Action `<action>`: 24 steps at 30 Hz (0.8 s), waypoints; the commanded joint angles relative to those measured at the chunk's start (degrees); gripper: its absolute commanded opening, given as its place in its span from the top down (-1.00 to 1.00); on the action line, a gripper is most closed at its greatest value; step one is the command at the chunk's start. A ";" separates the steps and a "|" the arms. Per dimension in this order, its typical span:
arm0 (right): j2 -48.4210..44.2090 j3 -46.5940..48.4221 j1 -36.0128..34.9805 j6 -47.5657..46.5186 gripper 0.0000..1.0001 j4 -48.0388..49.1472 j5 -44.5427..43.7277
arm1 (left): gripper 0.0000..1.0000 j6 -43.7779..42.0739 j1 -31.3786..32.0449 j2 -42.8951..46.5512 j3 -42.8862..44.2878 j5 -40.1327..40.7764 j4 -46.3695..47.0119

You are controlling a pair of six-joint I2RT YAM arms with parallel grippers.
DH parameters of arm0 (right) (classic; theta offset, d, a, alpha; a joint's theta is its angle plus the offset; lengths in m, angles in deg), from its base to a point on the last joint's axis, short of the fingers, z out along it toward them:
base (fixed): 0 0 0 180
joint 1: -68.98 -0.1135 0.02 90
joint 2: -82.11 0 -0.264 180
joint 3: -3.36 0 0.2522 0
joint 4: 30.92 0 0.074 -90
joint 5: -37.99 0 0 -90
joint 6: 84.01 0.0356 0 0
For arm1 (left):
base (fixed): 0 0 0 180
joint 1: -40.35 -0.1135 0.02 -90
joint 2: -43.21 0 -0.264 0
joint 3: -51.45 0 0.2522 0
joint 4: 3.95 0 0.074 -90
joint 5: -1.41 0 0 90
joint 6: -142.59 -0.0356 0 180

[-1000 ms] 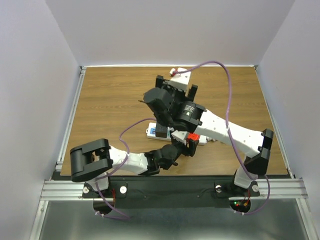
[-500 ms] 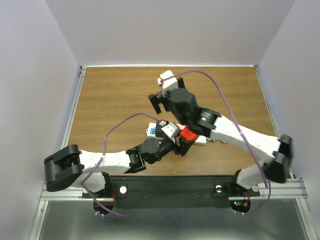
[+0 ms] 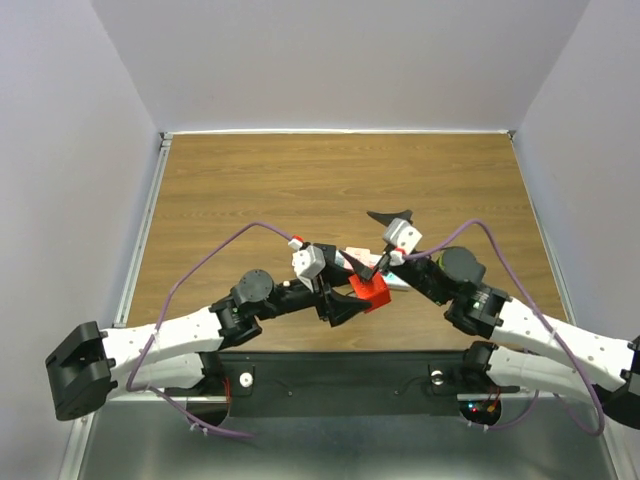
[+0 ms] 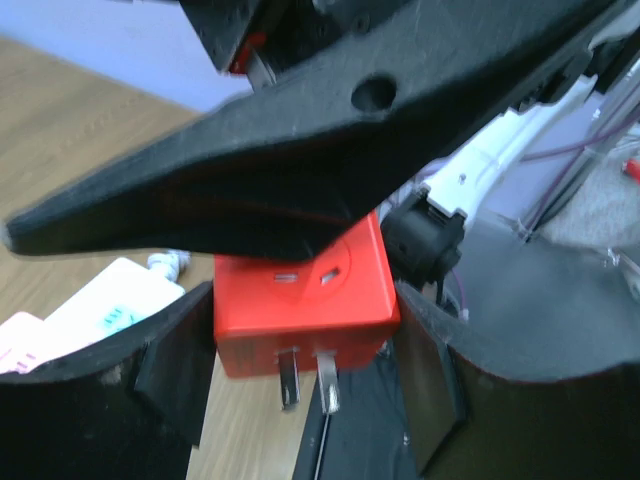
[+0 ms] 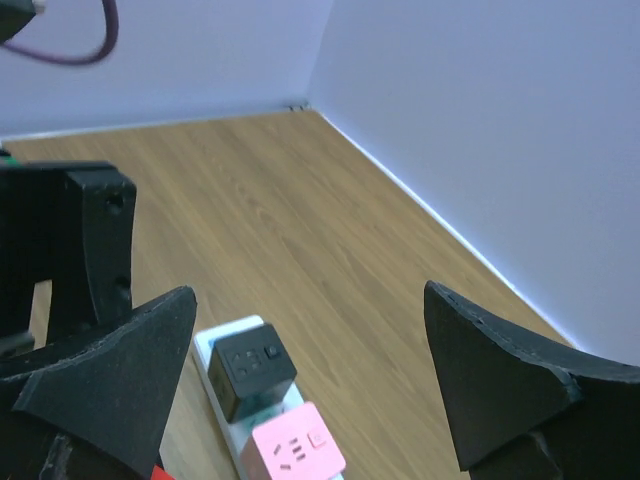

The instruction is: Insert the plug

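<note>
My left gripper (image 3: 352,297) is shut on a red cube plug (image 3: 368,290), with both fingers (image 4: 172,368) pressed on its sides. In the left wrist view the plug (image 4: 300,300) shows two bare metal prongs (image 4: 306,376) pointing down, in the air over the table's near edge. The white power strip (image 3: 397,281) lies just beyond the plug, mostly hidden by the arms. In the right wrist view the strip (image 5: 225,335) carries a black cube adapter (image 5: 255,370) and a pink one (image 5: 295,450). My right gripper (image 3: 380,240) is open and empty above the strip (image 5: 310,300).
One black finger of the right gripper (image 4: 330,140) reaches across the top of the left wrist view, close above the red plug. Wooden table (image 3: 250,190) with a metal rail along its left edge (image 3: 145,230). White walls surround it. Purple cables (image 3: 215,255) loop over both arms.
Both arms have stretched out high over the table. The right gripper swung from the far side back to the strip. The red plug shifted slightly toward the near edge in my left gripper.
</note>
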 commanded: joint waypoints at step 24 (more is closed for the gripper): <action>-19.37 -18.85 -0.22 -13.61 -0.98 4.97 21.38 | 1.00 29.05 -22.89 -6.43 0.98 -38.15 22.21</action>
